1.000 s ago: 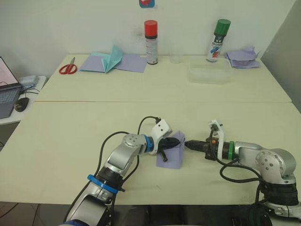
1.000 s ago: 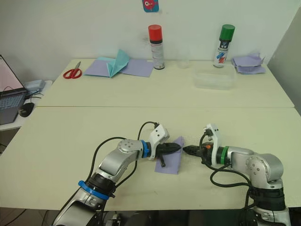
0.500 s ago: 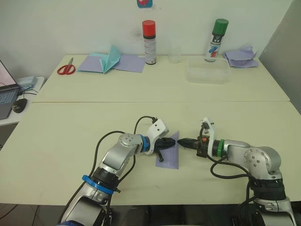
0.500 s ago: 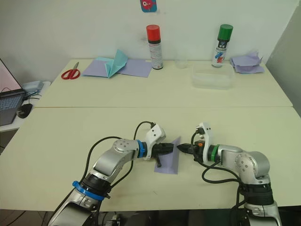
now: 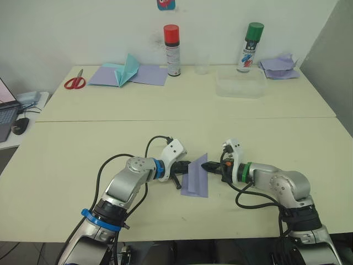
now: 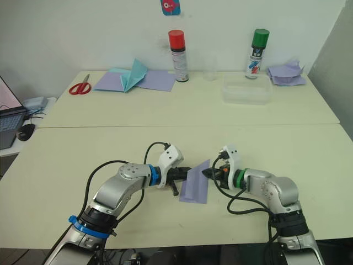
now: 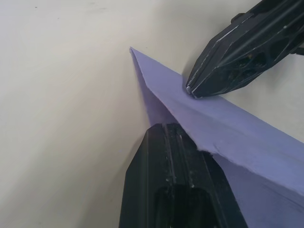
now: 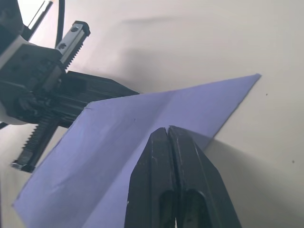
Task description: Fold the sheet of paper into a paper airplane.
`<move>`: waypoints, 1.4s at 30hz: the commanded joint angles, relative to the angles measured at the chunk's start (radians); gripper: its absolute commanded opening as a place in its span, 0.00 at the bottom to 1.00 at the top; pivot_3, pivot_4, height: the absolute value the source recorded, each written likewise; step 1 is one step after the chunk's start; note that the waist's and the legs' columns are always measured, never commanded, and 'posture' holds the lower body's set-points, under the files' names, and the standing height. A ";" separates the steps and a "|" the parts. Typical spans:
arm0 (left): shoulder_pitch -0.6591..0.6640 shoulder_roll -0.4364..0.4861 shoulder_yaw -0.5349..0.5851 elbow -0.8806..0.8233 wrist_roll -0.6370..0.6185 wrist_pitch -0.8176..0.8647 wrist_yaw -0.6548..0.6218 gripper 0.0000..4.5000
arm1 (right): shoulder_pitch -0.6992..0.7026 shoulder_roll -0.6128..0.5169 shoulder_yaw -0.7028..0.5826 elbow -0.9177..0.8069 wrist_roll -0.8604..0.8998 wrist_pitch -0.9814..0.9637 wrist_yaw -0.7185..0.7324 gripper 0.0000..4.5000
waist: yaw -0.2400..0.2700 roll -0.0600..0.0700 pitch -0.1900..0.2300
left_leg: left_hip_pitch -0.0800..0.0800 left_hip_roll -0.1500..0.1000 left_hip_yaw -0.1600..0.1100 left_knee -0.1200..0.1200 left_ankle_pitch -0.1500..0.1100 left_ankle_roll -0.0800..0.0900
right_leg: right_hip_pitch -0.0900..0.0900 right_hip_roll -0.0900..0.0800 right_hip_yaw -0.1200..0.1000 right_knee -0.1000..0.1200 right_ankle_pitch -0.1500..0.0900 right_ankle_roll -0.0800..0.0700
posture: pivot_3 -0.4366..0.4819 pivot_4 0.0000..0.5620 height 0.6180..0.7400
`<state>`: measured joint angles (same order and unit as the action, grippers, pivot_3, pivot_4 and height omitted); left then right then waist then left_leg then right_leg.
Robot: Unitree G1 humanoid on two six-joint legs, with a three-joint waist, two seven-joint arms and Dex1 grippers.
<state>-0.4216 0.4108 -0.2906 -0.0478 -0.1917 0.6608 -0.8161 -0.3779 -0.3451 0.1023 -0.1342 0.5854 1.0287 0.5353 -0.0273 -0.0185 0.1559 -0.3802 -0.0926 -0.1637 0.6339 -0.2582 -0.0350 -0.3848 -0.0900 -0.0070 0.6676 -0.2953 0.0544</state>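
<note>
The sheet of paper point(image 5: 196, 181) is a pale lavender pointed wedge near the table's front edge, one flap standing up along a crease. My left gripper point(image 6: 185, 172) lies at its left side, shut. In the left wrist view its tip point(image 7: 164, 127) rests against the raised flap point(image 7: 228, 128). My right gripper point(image 5: 205, 165) comes in from the right, shut, with its tip touching the top of the fold point(image 7: 191, 89). The right wrist view shows that tip point(image 8: 167, 129) over the paper point(image 8: 118, 142). I see nothing pinched between either pair of fingers.
Along the far table edge are red scissors point(image 5: 71, 83), a teal paper plane point(image 5: 128, 69) on flat lavender sheets point(image 5: 151, 75), a red-capped can point(image 5: 171, 49), a green-capped can point(image 5: 252, 47), a clear tub point(image 5: 238, 86) and crumpled lavender paper point(image 5: 278, 65). A laptop point(image 5: 4, 105) sits left.
The camera has shifted. My right gripper has closed the gap and now touches the paper. The paper's flap stands more upright than before, between the two gripper tips.
</note>
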 commanded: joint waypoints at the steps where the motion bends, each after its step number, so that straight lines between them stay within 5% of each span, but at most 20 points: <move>1: -0.005 0.051 0.067 -0.010 0.006 0.006 0.025 0.01 | -0.003 -0.008 0.046 0.032 -0.053 -0.038 0.014 0.00 | -0.004 0.000 0.000 | 0.000 0.000 0.000 0.000 0.000 0.000 | 0.000 0.000 0.000 0.001 0.000 0.000 | 0.48 0.27 1.00; 4: -0.013 0.059 0.111 -0.049 -0.029 -0.099 -0.004 0.01 | -0.001 -0.023 0.074 0.034 -0.076 -0.059 0.041 0.00 | -0.003 0.000 0.000 | 0.001 0.000 0.000 0.003 0.000 0.000 | -0.001 0.000 0.000 0.006 0.000 0.000 | 0.48 0.27 1.00; 11: -0.003 0.050 0.112 -0.157 -0.126 -0.062 -0.068 0.01 | 0.007 -0.018 0.087 0.049 -0.101 -0.085 0.063 0.00 | -0.002 0.000 0.000 | -0.001 -0.001 0.000 0.007 0.000 0.000 | -0.001 0.000 0.000 0.007 0.000 0.000 | 0.48 0.27 1.00; 20: 0.053 0.110 -0.092 -0.031 0.073 -0.183 -0.072 0.01 | 0.037 -0.038 0.062 0.022 -0.086 -0.119 0.113 0.00 | 0.000 0.000 0.000 | 0.000 -0.001 0.000 0.007 -0.002 0.004 | -0.001 0.000 0.000 0.009 0.000 0.000 | 0.48 0.27 1.00; 32: 0.052 0.110 -0.108 0.057 0.102 -0.245 -0.092 0.01 | 0.060 -0.108 0.092 0.035 -0.210 -0.470 0.246 0.00 | 0.004 0.000 0.000 | 0.000 -0.001 -0.001 0.009 -0.003 0.004 | 0.000 0.000 0.000 0.008 0.000 0.000 | 0.48 0.27 1.00; 42: 0.041 0.098 -0.117 0.075 0.114 -0.225 -0.085 0.01 | 0.128 -0.157 0.213 0.095 -0.317 -0.516 0.346 0.00 | 0.008 0.001 -0.002 | 0.001 -0.001 -0.001 0.009 -0.003 0.004 | 0.002 0.000 0.000 0.009 0.000 0.000 | 0.48 0.27 1.00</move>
<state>-0.3916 0.5015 -0.3870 -0.0206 -0.1281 0.4052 -0.9190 -0.2893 -0.4806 0.2661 -0.0448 0.2883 0.4856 0.8441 -0.0197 -0.0175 0.1543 -0.3784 -0.0942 -0.1653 0.6430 -0.2607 -0.0307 -0.3820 -0.0901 -0.0069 0.6760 -0.2956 0.0545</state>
